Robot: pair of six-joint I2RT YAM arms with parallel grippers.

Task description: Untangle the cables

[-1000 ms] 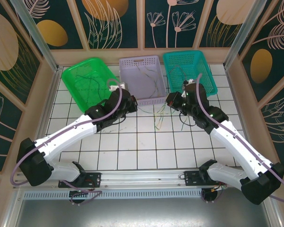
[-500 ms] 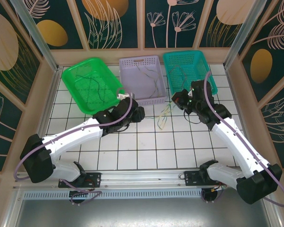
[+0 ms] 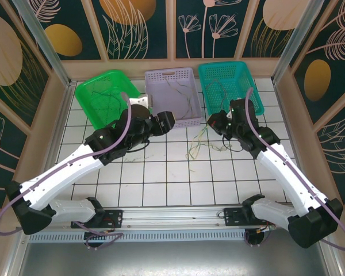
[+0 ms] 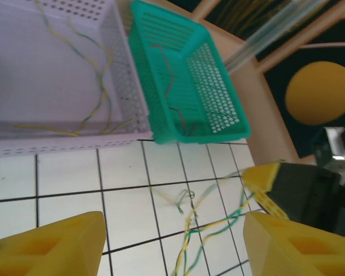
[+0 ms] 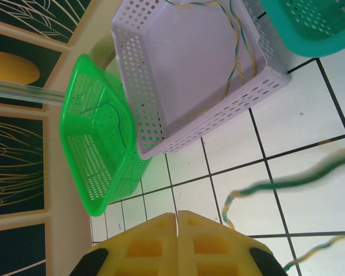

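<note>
Loose cables wait on the table (image 3: 161, 178) for sorting.
Top: yellow-green cables (image 3: 194, 145) lie mid-frame, below the lilac basket (image 3: 172, 95). Left wrist: left fingers (image 4: 52, 241) spread, empty, probably poised to pick a strand. Right wrist: right fingers (image 5: 155, 236) pressed shut; pinch unclear.

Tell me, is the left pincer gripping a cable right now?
No, the left pincer is open, yellow fingers wide apart, with the cables passing below over the tiled table.
</note>
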